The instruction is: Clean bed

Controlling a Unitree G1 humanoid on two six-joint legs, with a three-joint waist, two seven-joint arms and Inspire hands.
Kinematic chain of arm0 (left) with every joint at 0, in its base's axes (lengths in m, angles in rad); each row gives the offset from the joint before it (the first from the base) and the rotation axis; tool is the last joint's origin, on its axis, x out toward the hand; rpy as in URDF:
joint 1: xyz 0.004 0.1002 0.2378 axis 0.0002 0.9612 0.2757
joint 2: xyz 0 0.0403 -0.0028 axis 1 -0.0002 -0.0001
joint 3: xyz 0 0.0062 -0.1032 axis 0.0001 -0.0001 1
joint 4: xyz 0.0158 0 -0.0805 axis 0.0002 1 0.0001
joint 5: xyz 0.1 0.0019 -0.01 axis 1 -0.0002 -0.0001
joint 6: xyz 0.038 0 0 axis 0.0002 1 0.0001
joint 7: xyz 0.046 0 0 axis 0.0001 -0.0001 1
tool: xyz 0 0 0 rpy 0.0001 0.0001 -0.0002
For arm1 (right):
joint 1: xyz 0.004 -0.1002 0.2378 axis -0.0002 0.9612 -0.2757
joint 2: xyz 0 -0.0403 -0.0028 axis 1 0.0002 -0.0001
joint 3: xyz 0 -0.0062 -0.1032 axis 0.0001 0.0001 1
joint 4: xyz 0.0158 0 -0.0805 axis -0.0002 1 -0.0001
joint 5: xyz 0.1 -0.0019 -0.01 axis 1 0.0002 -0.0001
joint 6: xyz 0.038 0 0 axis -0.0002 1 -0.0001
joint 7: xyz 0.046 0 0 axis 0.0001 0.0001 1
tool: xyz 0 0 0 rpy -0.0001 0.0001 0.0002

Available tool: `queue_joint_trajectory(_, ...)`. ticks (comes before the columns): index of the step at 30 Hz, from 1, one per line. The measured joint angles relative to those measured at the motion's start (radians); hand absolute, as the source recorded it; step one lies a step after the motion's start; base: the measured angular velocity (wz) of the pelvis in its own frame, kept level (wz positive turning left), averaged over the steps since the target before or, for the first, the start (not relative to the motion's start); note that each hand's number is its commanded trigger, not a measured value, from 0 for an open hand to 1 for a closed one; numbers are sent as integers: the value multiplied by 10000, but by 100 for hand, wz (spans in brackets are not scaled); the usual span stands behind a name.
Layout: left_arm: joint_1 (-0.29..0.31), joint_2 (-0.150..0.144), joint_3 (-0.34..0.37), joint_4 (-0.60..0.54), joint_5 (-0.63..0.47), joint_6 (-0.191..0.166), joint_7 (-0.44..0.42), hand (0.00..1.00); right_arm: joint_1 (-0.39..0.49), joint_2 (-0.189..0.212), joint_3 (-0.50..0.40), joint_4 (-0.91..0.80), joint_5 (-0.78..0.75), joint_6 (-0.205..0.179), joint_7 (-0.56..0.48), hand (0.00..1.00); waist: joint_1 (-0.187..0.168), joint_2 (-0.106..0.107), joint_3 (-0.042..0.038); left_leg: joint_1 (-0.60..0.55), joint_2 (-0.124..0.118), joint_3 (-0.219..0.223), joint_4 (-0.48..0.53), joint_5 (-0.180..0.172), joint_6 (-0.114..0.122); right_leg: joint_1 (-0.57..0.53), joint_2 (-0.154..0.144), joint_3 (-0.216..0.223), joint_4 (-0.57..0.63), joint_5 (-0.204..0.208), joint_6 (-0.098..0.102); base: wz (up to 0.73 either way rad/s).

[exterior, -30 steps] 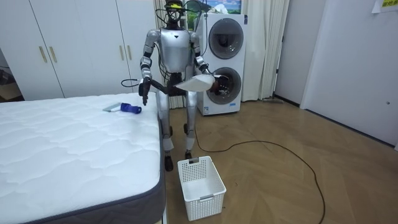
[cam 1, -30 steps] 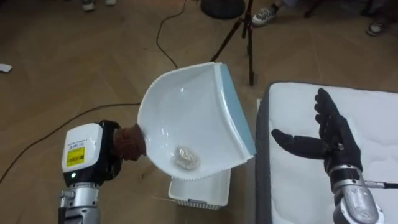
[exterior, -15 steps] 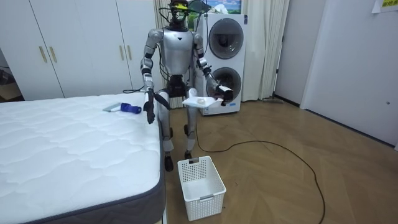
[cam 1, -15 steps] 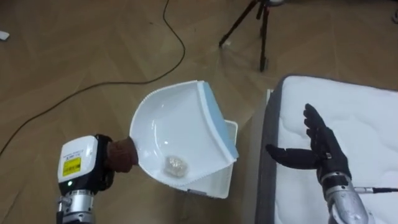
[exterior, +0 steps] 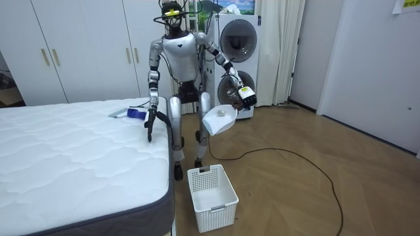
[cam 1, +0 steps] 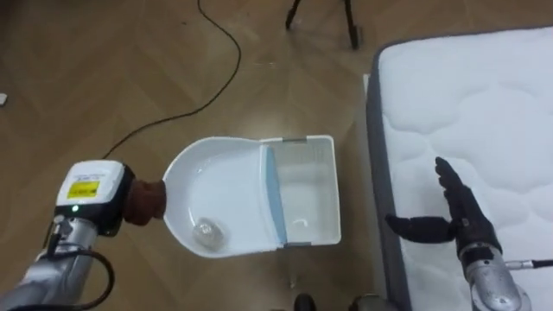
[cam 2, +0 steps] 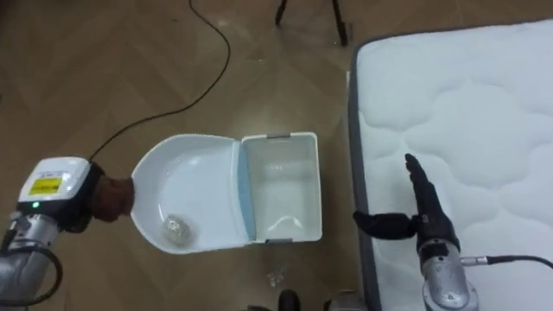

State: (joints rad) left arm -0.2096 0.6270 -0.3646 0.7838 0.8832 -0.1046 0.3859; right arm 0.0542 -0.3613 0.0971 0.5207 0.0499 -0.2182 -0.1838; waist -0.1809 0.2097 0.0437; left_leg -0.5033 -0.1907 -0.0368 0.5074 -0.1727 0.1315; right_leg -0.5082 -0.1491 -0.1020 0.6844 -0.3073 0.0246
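White dustpan (cam 1: 220,207) (small crumpled scrap (cam 1: 207,230) inside) hangs over the basket (cam 1: 307,203) on the floor beside the bed (cam 1: 484,104). Left hand (cam 1: 141,199) at its handle, grip closed. Right hand (cam 1: 458,220) spread flat above bed's edge.

White dustpan (cam 1: 220,194), small crumpled scrap (cam 1: 207,230) inside, lip over white basket (cam 1: 335,199) on wood floor (cam 1: 104,78). Right robot hand (cam 1: 458,220), fingers straight, above bed (cam 1: 484,95) edge.

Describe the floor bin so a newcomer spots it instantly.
Start at the white quilted mattress; on the wooden floor beside its grey edge sits a white rectangular plastic basket. Unlike the rounded white dustpan raised above it, it is straight-sided with slatted walls.
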Motion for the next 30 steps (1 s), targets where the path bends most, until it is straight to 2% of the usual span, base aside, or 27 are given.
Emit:
queue_joint_trajectory(1, -84, 181, -134, 28, -20, 10, -181, 100, -41, -62, 12, 45, -140, -75, 7, 0, -51, 119, 3, 7, -1, 208, -33, -1, 7, -151, -36, 175, 179, -31, 1, -33)
queue_joint_trajectory(3, -172, 351, -231, 65, -76, 87, -473, 100, -206, -78, 110, 33, -261, -222, 11, 0, -133, 287, 11, 28, 22, 421, -67, -6, 13, -260, -87, 205, 309, -65, -35, -35)
queue_joint_trajectory(6, -271, 597, -373, 164, -75, 110, -847, 100, -470, -97, 363, 84, -245, -212, 29, 0, -353, 385, 11, 111, 37, 628, -225, -11, -13, -336, -107, 356, 358, -173, -111, -15)
queue_joint_trajectory(10, -668, 626, -476, 754, -69, 130, -1279, 100, -563, -313, 397, 57, -185, -207, 129, 0, -391, 535, 8, 104, 90, 948, -227, 3, 3, -521, -156, 462, 592, -284, -155, -2)
queue_joint_trajectory(12, -829, 744, -547, 1076, -72, 227, -1438, 100, -599, -466, 392, -17, -245, -207, 137, 0, -516, 706, 22, 83, 278, 1536, -267, -3, 8, -587, -240, 471, 661, -347, -162, 13)
queue_joint_trajectory(13, -829, 903, -577, 1093, -76, 290, -1555, 100, -591, -459, 392, -30, -283, -206, 136, 0, -614, 736, 26, 90, 376, 1891, -285, -15, 28, -625, -253, 489, 740, -395, -150, 16)
queue_joint_trajectory(15, -831, 1125, -638, 1140, -75, 367, -1648, 100, -508, -452, 355, -234, -300, -209, 135, 0, -677, 784, 45, 96, 417, 2142, -305, -62, 87, -717, -227, 590, 850, -469, -145, -1)
queue_joint_trajectory(16, -831, 1207, -638, 1247, -86, 403, -1723, 100, -543, -455, 357, -330, -334, -205, 133, 0, -665, 875, 82, 91, 453, 2233, -317, -91, 87, -769, -187, 690, 858, -469, -145, -17)
queue_joint_trajectory(18, -843, 1396, -642, 1276, -83, 438, -1942, 100, -557, -452, 361, -507, -437, -198, 122, 0, -699, 993, 91, 35, 423, 2289, -311, -111, 90, -896, -201, 732, 978, -503, -142, -12)
queue_joint_trajectory(19, -910, 1496, -685, 1282, -87, 567, -2039, 100, -552, -451, 363, -581, -507, -189, 98, 0, -755, 1071, 88, 2, 407, 2302, -309, -113, 91, -946, -211, 744, 1022, -518, -142, 0)
queue_joint_trajectory(24, -1155, 1900, -726, 1331, -259, 1110, -2456, 100, -558, -481, 394, -883, -575, 4, -31, 0, -773, 1108, 88, -101, 388, 2539, -233, -136, 76, -1236, -229, 992, 1348, -633, -197, -6)
queue_joint_trajectory(27, -1346, 2065, -726, 1414, -283, 1121, -2745, 100, -508, -500, 404, -1063, -542, 173, -68, 0, -695, 1181, 79, -103, 436, 2540, -221, -140, 68, -1231, -216, 985, 1345, -650, -225, -1)
queue_joint_trajectory(30, -1393, 2241, -723, 1433, -282, 1122, -3014, 100, -486, -591, 397, -1073, -550, 173, -150, 0, -627, 1249, 73, -108, 453, 2544, -214, -147, 53, -1233, -194, 985, 1332, -651, -228, 0)
